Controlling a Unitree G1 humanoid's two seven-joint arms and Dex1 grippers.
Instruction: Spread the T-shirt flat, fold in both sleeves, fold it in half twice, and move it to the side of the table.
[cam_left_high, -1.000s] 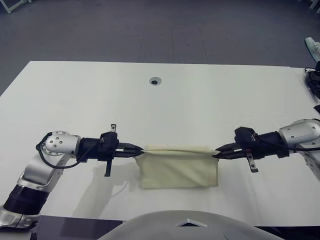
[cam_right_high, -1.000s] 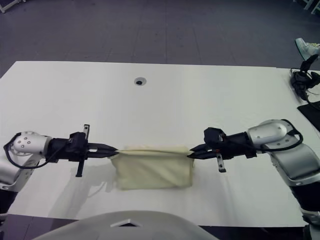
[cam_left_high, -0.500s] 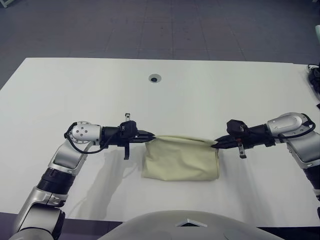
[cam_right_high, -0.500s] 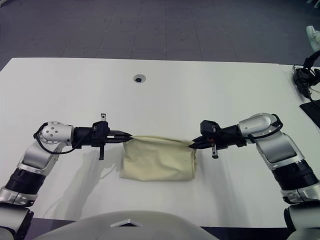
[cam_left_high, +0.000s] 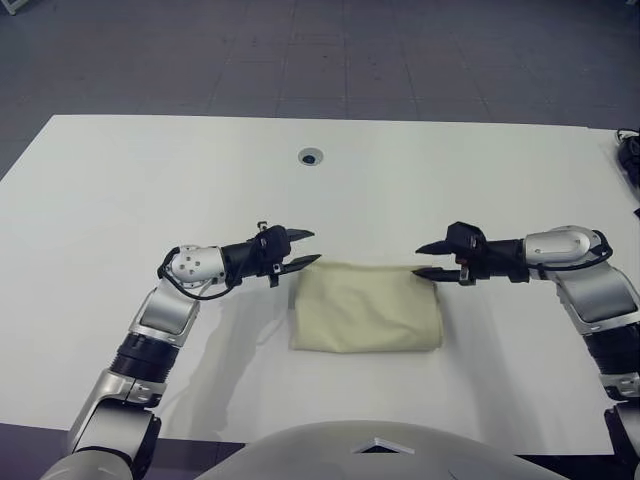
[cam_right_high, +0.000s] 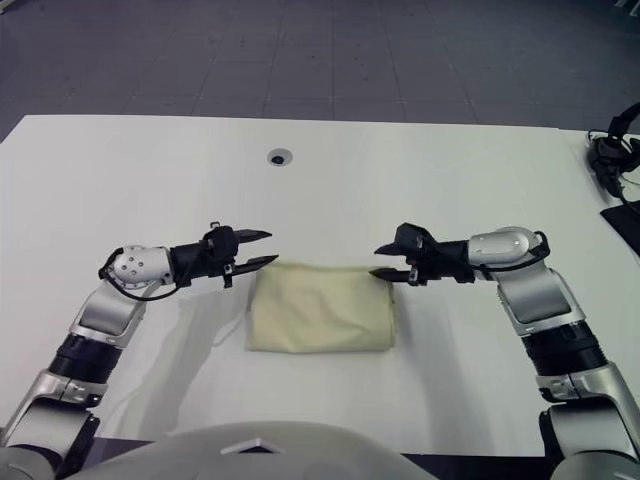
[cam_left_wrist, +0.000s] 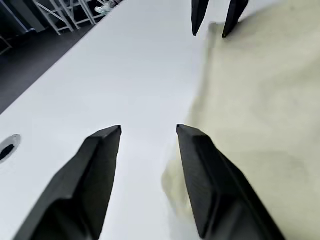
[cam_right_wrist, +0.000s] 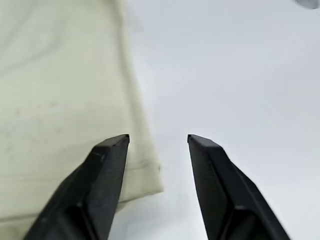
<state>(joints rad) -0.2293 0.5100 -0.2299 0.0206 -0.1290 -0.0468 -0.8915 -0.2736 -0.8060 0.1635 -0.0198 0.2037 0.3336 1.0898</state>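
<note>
White desk (cam_left_high: 150, 170) w/ folded T-shirt (cam_left_high: 365, 310) lying flat; left hand (cam_left_high: 314, 246) & right hand (cam_left_high: 417, 259) both open, empty, just beside its far corners.

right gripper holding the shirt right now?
No, the right gripper is wide open at the T-shirt's corner, clamping nothing.

A white table (cam_left_high: 120, 180) spreads under everything. Out past the left gripper (cam_left_high: 316, 246), well apart from its tips, there's a small round cable hole (cam_left_high: 311, 157) set into the top. Far off to the outer side of the right gripper (cam_left_high: 416, 259), a tangle of black cables (cam_right_high: 607, 150) sits at the table's edge, with a flat black thing (cam_right_high: 625, 222) just nearer. Beyond the table lies dark grey tiled floor (cam_left_high: 350, 50), and pale metal frames (cam_left_wrist: 60, 17) stand on it.
</note>
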